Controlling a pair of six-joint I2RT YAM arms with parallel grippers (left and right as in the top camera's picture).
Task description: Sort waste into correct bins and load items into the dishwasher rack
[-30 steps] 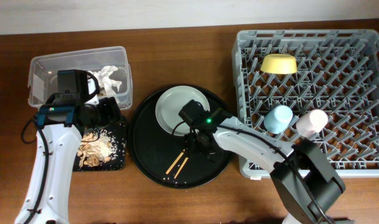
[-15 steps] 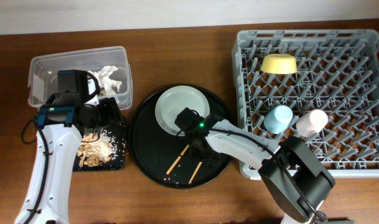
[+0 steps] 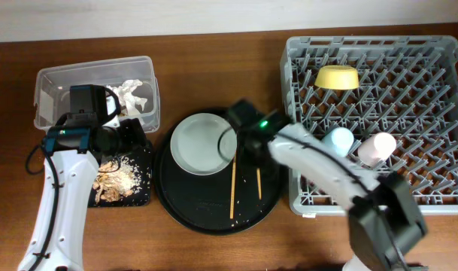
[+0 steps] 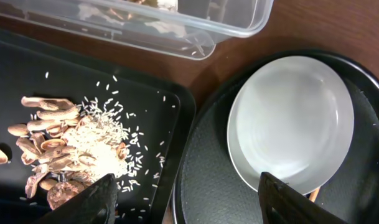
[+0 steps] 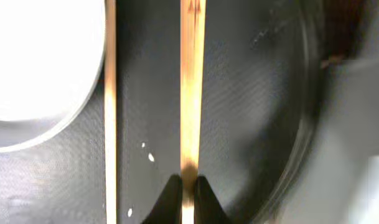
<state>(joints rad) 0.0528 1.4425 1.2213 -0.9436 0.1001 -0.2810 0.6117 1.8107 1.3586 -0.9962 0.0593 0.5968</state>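
My right gripper (image 5: pixel 188 186) is shut on one brown wooden chopstick (image 5: pixel 192 93) over the round black tray (image 3: pixel 191 203). The other chopstick (image 5: pixel 110 93) lies flat beside it, along the rim of the pale grey-green plate (image 3: pixel 202 143). In the overhead view both chopsticks (image 3: pixel 232 184) point straight down the tray. My left gripper (image 4: pixel 192 205) hangs open with nothing in it, over the seam between the round tray and the shallow black tray (image 3: pixel 142 162). That tray holds beige food scraps (image 3: pixel 116 181). White tissue (image 3: pixel 134 94) sits in the clear tub (image 3: pixel 40 79).
The grey dishwasher rack (image 3: pixel 447 45) fills the right side. It carries a yellow bowl (image 3: pixel 336 77), a light blue cup (image 3: pixel 336 143) and a pink cup (image 3: pixel 377 147). Rice grains (image 4: pixel 124 127) are scattered on the shallow black tray.
My right gripper closed on a chopstick and the arm swung up and right. The chopsticks turned from slanted to straight, and the plate slid left. The left arm stayed still.
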